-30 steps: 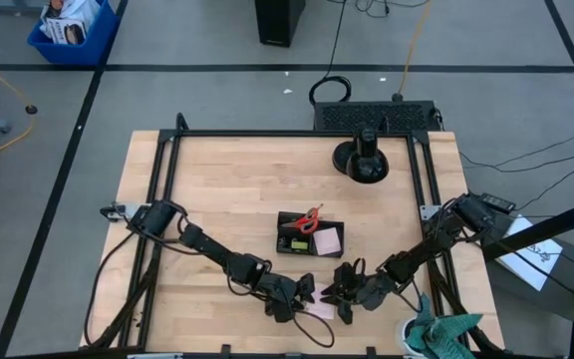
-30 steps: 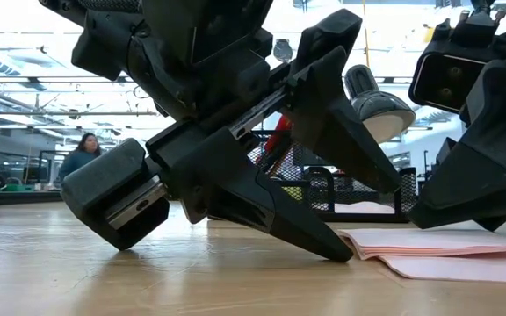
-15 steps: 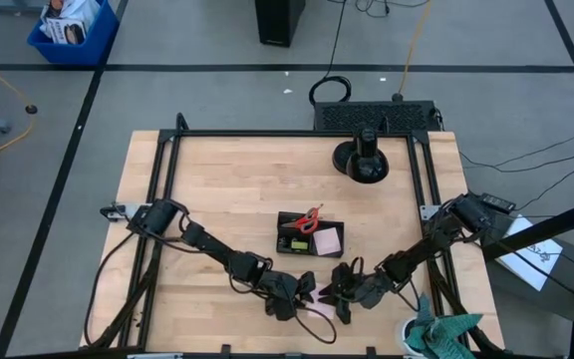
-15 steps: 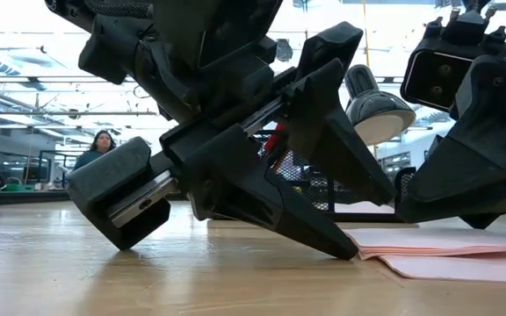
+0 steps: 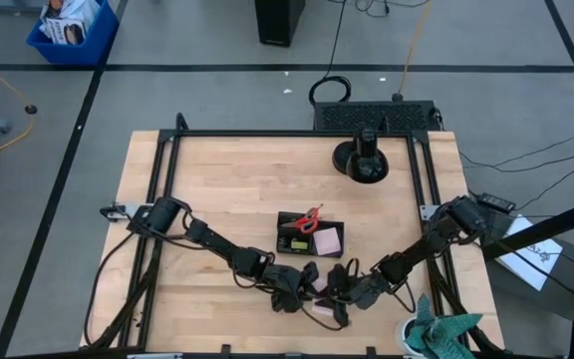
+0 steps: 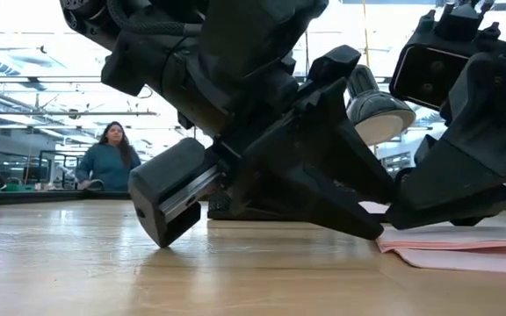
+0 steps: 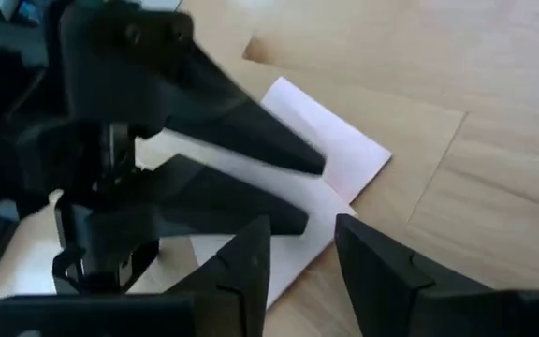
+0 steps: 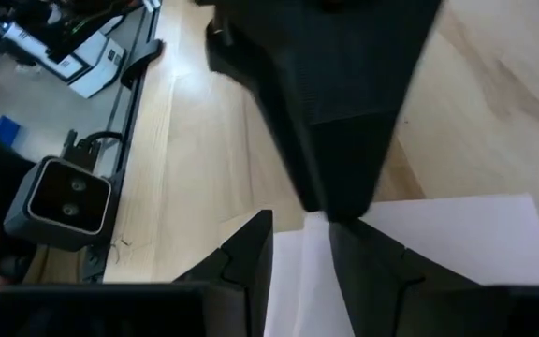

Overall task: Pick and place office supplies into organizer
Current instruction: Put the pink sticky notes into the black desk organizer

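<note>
**Both grippers meeting over loose pink sheets at the table's near edge**

Pale wooden planks form your table (image 5: pixel 227 199), framed by black rails, with grey floor around it. Behind the table, in the low view, one person (image 6: pixel 108 158) in a teal top stands in the room.

Your left gripper (image 5: pixel 302 286) and right gripper (image 5: pixel 339 292) face each other tip to tip near the front edge. Between and under them lie thin pink sticky-note sheets (image 6: pixel 451 246), flat on the wood, square-cornered and slightly fanned. In the left wrist view a sheet's corner (image 7: pixel 340 154) lies just beyond the left fingertips (image 7: pixel 251 253), which stand a little apart with nothing between them. The right gripper's fingers (image 8: pixel 251 248) are likewise parted by a narrow gap, holding nothing, with the sheets beneath them and the left gripper's tip just ahead.

The organizer (image 5: pixel 309 235), one black rectangular tray, sits well apart from both grippers, toward the table's middle. It holds one pair of red-handled scissors (image 5: pixel 311 218), one pink square sticky-note pad (image 5: pixel 328 240) and one small yellow-green eraser (image 5: pixel 295 242).

One black desk lamp sits near the far edge. One teal-green cloth (image 5: pixel 441 334) sits crumpled in a white pot near the right front corner.
</note>
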Robot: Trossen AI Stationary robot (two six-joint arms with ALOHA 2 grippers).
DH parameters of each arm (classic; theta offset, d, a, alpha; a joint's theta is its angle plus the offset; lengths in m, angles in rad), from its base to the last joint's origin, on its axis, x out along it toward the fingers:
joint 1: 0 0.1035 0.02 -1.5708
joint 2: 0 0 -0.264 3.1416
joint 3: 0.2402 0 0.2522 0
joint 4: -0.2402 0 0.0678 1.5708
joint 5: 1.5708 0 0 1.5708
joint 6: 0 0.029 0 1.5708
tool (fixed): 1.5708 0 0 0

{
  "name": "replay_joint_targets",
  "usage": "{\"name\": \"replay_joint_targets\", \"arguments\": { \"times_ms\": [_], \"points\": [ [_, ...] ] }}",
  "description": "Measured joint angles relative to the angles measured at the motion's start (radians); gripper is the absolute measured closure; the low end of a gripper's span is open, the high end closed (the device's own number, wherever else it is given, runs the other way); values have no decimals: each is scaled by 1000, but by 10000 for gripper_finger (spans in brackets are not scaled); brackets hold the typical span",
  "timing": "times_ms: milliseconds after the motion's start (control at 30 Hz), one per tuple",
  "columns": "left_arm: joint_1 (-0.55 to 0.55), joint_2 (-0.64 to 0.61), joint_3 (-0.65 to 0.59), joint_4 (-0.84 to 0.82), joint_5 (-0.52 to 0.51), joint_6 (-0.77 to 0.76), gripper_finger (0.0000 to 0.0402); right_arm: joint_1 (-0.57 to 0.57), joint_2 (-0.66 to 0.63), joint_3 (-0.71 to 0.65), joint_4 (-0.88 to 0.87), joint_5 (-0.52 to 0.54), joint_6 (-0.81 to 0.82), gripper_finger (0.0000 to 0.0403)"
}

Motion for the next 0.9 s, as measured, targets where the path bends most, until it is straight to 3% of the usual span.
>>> {"name": "replay_joint_targets", "arguments": {
  "times_ms": [233,500,700,900],
  "points": [
    [-1,0,1,-29,0,-76,295,22,-82,33,-64,-6,-214,303],
    [-3,1,1,-30,2,-116,295,96,-143,318,-629,28,-468,303],
    [-4,2,0,-25,6,-136,295,140,-72,493,-1011,70,-450,303],
    [-5,6,-3,-1,8,-211,295,146,-9,507,-1104,68,-285,271]
  ]
}}
